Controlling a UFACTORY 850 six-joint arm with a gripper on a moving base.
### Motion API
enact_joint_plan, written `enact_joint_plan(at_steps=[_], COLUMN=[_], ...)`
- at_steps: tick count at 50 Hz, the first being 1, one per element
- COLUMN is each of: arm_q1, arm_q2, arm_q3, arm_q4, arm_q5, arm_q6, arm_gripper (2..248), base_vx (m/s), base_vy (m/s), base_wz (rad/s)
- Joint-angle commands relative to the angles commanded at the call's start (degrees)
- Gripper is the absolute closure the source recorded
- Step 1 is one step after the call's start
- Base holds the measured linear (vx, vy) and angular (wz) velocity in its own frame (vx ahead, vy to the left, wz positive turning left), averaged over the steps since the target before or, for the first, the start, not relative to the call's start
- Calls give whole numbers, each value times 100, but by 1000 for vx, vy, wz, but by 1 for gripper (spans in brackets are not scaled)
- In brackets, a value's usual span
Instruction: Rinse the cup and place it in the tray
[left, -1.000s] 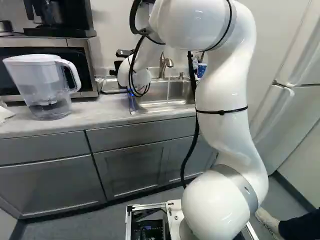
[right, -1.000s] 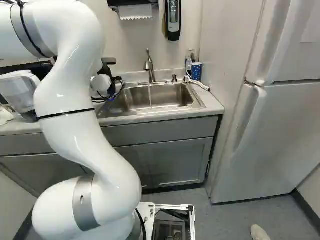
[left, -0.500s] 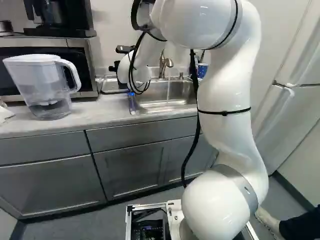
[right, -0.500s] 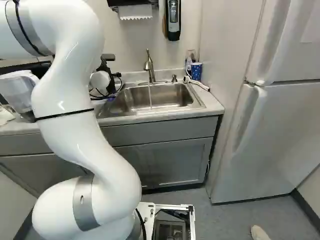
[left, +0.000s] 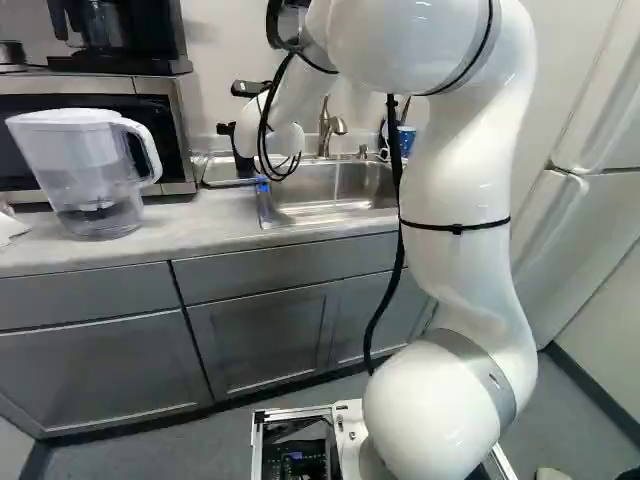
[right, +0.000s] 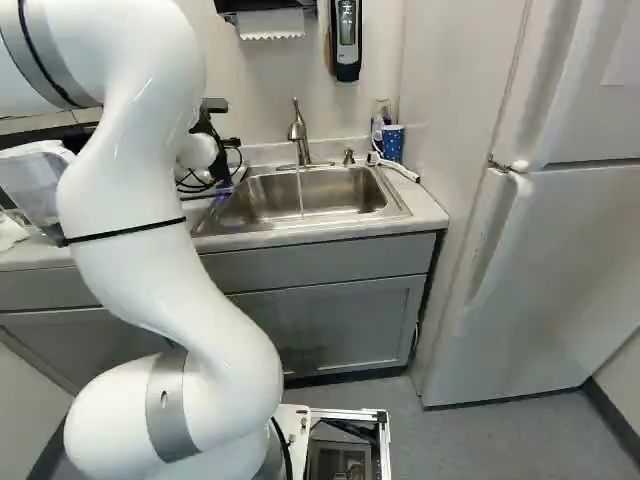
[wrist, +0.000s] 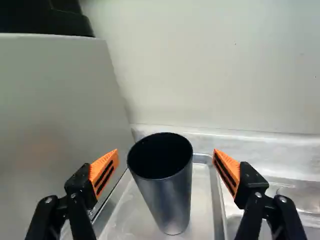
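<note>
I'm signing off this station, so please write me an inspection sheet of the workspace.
Surface: light counter around a steel sink.
Job's things: dark cup standing in the metal tray.
Clutter: water pitcher on the counter; patterned blue cup behind the sink.
Gripper: jaws open, either side of the dark cup, touching neither side.
Cables: black cable hanging beside the arm.
Surroundings: faucet running; microwave; refrigerator.
</note>
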Motion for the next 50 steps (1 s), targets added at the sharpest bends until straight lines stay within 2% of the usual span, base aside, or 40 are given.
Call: enact_joint_plan(at_steps=[50], arm_q1=[-9], arm_q2=[327], arm_q3=[-225], arm_q4=[-152], arm_q5=[-454], arm_q6=[0], arm_gripper=[3], base_vx=[0], base_vy=[0], base_wz=[0])
